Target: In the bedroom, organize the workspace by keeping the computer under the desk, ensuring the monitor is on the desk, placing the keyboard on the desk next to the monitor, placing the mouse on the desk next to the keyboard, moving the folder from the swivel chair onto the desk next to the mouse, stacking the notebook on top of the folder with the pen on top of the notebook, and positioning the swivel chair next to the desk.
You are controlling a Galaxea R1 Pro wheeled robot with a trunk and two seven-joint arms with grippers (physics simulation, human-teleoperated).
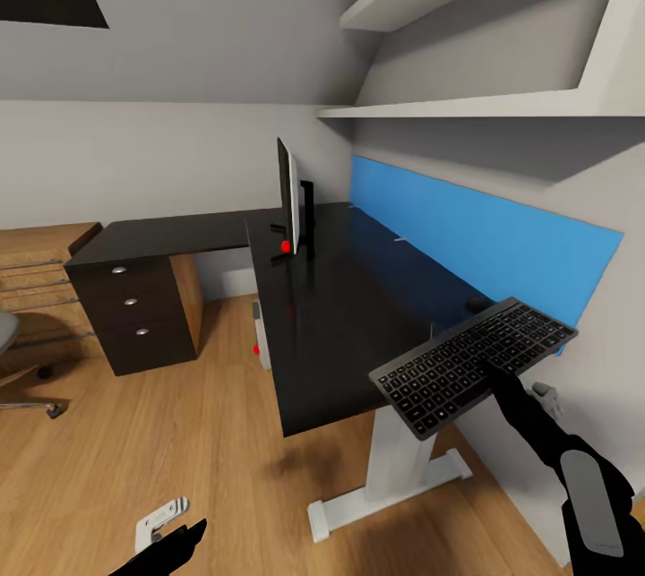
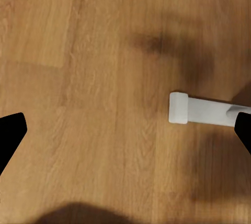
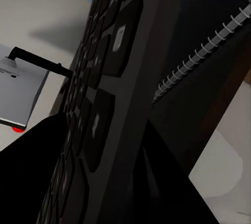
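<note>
Attic bedroom, wood plank floor point(image 1: 179, 433), blue wall panel point(image 1: 484, 245) running behind black desk point(image 1: 331, 316). Right end effector point(image 1: 502, 374) gripping keyboard point(image 1: 475, 361) by its near long edge, holding it tilted in air over desk's near right corner. Left end effector point(image 2: 125, 130) hanging spread wide over floor, near white desk foot point(image 2: 198, 110). Monitor point(image 1: 288, 195) standing edge-on at desk's inner corner. Computer point(image 1: 262, 336) sitting under desk, partly hidden. Dark bump point(image 1: 477, 304) behind keyboard possibly mouse. Swivel chair point(image 1: 13, 352) showing at left edge.
</note>
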